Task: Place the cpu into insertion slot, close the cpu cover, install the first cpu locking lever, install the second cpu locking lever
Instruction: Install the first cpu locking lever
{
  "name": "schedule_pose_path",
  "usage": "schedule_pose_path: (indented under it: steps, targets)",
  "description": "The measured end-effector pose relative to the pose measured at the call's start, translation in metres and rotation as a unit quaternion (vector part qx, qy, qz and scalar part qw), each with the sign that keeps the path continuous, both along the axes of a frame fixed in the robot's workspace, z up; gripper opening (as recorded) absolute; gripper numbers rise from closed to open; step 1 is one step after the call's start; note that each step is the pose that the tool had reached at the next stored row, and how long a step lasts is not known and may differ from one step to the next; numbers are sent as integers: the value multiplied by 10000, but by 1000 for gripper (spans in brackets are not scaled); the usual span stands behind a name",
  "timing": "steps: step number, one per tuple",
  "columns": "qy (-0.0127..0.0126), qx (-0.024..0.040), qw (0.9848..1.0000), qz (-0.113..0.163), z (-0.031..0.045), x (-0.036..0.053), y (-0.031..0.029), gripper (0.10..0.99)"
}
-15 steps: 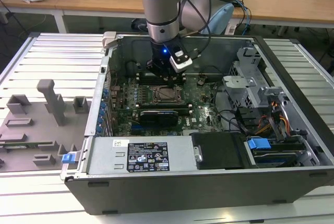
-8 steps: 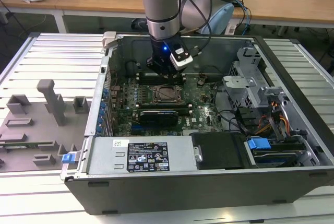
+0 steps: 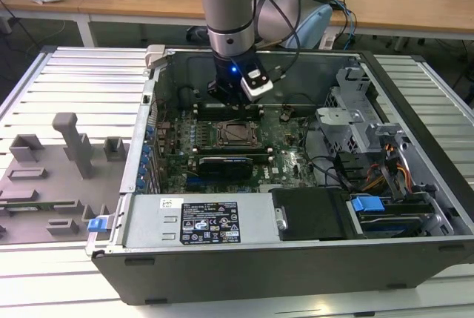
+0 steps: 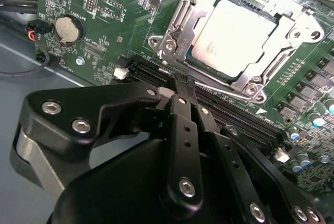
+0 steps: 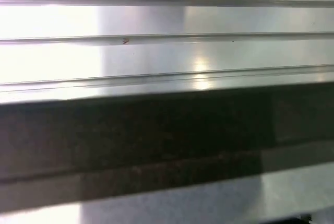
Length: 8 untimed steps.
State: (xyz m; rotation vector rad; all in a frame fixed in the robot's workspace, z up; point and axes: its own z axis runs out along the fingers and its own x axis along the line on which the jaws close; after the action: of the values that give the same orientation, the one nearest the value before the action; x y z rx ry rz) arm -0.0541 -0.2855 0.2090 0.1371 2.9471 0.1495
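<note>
Your gripper (image 4: 176, 85) looks clenched tight on nothing, fingertips pressed together right at the edge of the cpu cover (image 4: 180, 25), which already lies flat over the cpu (image 4: 235, 36) sitting in the insertion slot (image 3: 235, 133) on the green motherboard (image 4: 104, 15).

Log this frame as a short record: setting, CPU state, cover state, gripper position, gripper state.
setting: open computer case lying on a slatted metal table
cpu: seated in the insertion slot
cpu cover: closed down around the chip
gripper: above the motherboard, beside the socket, tips near a thin locking lever
gripper state: fingers together, holding nothing
</note>
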Motion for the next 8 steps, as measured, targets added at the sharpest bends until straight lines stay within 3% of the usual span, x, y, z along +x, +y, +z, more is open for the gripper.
schedule_pose_path:
  steps: [2, 6, 8]
  targets:
    - [-10, 31, 10000, 0, 0, -6, -7, 106]
    - [-14, 36, 10000, 0, -15, -17, -44, 106]
    - [-24, 95, 10000, 0, -24, -17, -49, 106]
